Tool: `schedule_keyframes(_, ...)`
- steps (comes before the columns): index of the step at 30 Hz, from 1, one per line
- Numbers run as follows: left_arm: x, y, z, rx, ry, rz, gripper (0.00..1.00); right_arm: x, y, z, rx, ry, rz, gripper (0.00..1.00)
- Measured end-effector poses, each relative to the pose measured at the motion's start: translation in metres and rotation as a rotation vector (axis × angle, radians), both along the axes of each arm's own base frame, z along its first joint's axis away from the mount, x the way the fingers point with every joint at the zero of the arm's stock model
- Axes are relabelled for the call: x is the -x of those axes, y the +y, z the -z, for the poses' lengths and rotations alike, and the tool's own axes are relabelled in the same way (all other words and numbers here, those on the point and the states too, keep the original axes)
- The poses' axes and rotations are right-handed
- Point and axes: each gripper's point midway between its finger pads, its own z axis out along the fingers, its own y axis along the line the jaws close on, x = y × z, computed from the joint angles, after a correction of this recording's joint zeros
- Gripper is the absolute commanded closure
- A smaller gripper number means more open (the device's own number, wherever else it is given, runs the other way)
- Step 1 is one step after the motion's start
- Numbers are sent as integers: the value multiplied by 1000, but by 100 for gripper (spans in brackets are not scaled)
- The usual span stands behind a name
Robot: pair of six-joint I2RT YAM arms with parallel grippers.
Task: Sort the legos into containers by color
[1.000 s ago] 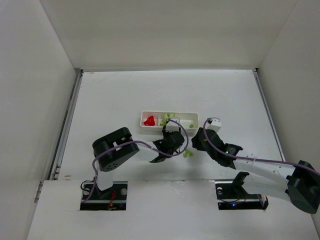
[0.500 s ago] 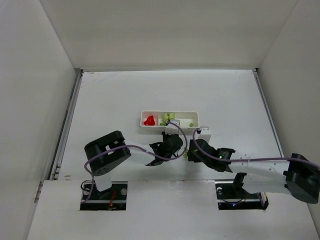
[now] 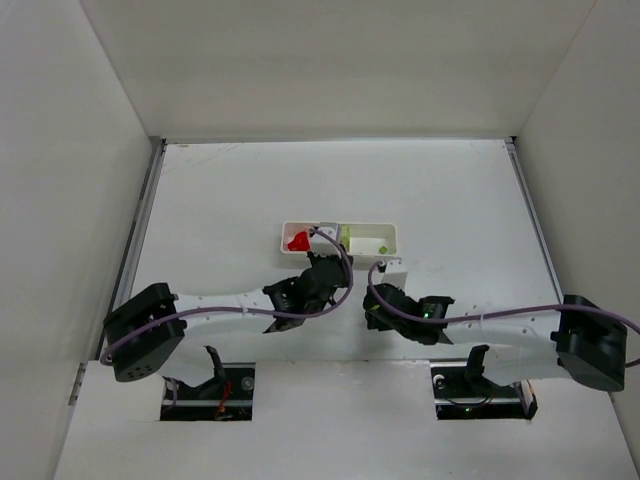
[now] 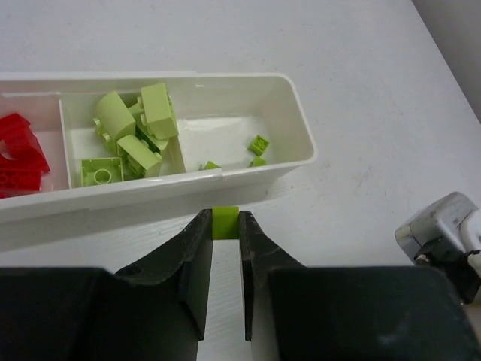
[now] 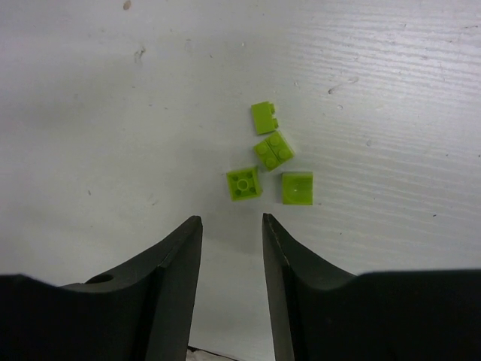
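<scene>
- Left wrist view only: left gripper (image 4: 224, 230) pinching one bright green brick (image 4: 225, 220) at the very fingertips, jaws pressed onto its two sides. Held brick just short of the near wall of the white tray (image 4: 113, 201), facing the right compartment close to its divider.
- Same view, tray contents:
  - Left compartment: red bricks (image 4: 16, 154), at least two, cut off by the picture edge.
  - Middle compartment: pale yellow-green bricks (image 4: 139, 143), about five in a heap, exact count not readable.
  - Right compartment: small bright green pieces (image 4: 259, 143), three, lying apart.
- Right wrist view only: right gripper (image 5: 229, 223) spread, nothing between the fingers, hanging over bare tabletop (image 5: 90, 90). Loose bright green bricks (image 5: 273, 150), four, in a tight cluster just beyond the fingertips, slightly right of the gap.
- Top view only: both arms reaching in from the near edge, wrists close together on the near side of the tray (image 3: 392, 236). Loose four hidden beneath the right arm; tray contents reduced to a red patch and green specks.
- Edges and room: tray roughly mid-table, long side towards the arms. Wide tabletop beyond it up to the back wall (image 3: 330, 70) and out to both side walls. Tight room only between the two wrists and along the tray's near wall.
</scene>
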Motion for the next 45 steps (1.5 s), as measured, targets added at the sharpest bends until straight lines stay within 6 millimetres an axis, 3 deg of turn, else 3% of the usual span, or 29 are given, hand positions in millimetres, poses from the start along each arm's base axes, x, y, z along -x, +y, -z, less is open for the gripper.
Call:
schedule_keyframes(11, -17, 18, -22, 53, 5, -13, 88, -7, 0, 21, 53, 12, 18, 60)
schedule_keyframes(22, -24, 7, -37, 93, 6, 21, 87, -22, 3, 18, 56, -35, 46, 83)
schedule_keyframes(30, -34, 0, -17, 65, 51, 28, 87, -30, -5, -11, -33, -96, 84, 83)
schedule_keyframes(35, -40, -24, -11, 60, 76, 71, 86, -33, -11, -43, -119, -143, 104, 83)
schedule_keyframes(40, -56, -46, 3, 43, 103, 90, 83, -50, -33, -61, -156, -180, 192, 82)
schedule_keyframes(45, -73, -57, 27, 2, 137, 88, 66, -61, -48, -68, -160, -201, 244, 82)
